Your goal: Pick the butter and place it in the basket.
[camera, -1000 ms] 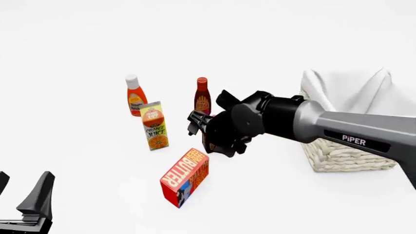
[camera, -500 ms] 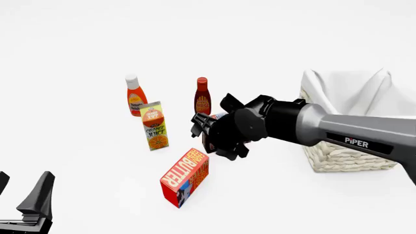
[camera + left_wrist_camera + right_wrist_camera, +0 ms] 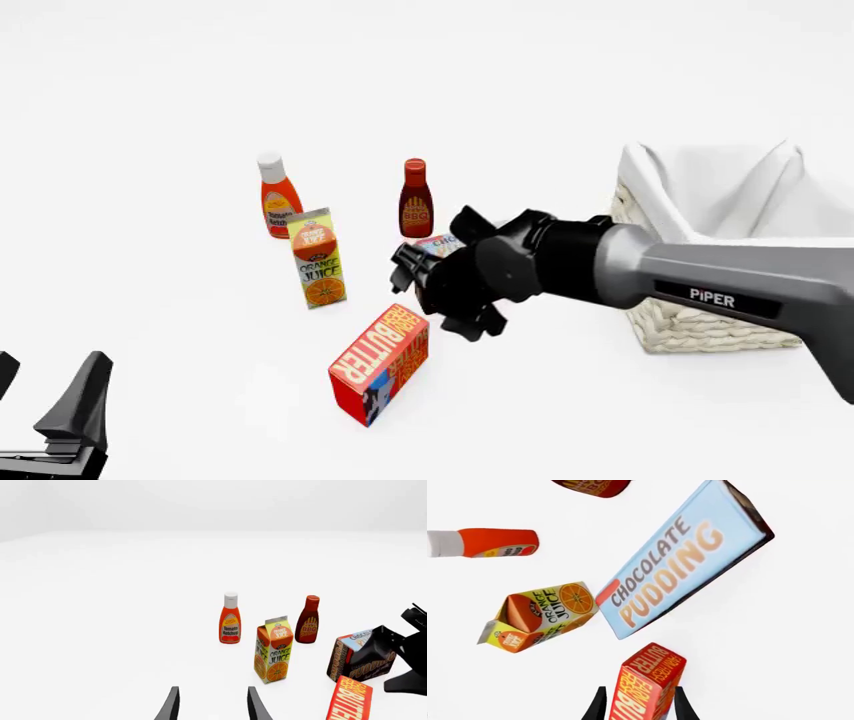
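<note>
The butter (image 3: pixel 380 362), a red and orange carton with white lettering, lies flat near the middle of the table; it also shows as the butter (image 3: pixel 650 685) and the butter (image 3: pixel 350 700). My right gripper (image 3: pixel 434 298) hangs just over its far end, open. In the right wrist view the right gripper (image 3: pixel 639 707) is still above the carton, not around it. The basket (image 3: pixel 694 325), woven and cloth-lined, stands to the right behind the right arm. Low at the near left, my left gripper (image 3: pixel 60 420) is open and holds nothing, as the left gripper (image 3: pixel 212 707) confirms.
A chocolate pudding box (image 3: pixel 438 243) lies just beyond the right gripper. An orange juice carton (image 3: pixel 318 258) stands left of the butter. A ketchup bottle (image 3: pixel 278 197) and a BBQ sauce bottle (image 3: pixel 415 200) stand farther back.
The right gripper has come lower and a little nearer to the butter's far end. The left arm and all the cartons have stayed put.
</note>
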You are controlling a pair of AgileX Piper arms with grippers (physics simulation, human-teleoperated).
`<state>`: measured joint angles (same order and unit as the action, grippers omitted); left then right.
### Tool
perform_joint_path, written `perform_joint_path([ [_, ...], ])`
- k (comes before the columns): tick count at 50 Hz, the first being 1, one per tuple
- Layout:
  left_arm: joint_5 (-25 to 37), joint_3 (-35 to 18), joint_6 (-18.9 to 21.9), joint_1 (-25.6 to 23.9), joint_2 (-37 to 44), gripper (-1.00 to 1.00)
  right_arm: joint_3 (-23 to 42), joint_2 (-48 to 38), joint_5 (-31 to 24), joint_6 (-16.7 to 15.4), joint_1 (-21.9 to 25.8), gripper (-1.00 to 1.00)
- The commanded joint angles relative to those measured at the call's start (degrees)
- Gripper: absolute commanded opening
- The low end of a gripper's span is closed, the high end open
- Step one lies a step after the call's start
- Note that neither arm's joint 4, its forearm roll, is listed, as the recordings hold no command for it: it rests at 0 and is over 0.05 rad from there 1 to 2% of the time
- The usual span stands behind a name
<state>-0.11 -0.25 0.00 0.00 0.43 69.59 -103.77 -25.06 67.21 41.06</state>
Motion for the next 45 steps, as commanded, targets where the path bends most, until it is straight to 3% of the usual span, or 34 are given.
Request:
perform_joint_path([
  [1, 0.0, 0.0, 0.0, 0.01, 0.0, 1.0, 0.48, -1.09, 0.36, 0.96, 0.5, 1.0],
  [45, 0.0, 0.0, 0.01, 0.01, 0.0, 1.0, 0.52, -4.35, 2.06, 4.2, 0.75, 1.0],
])
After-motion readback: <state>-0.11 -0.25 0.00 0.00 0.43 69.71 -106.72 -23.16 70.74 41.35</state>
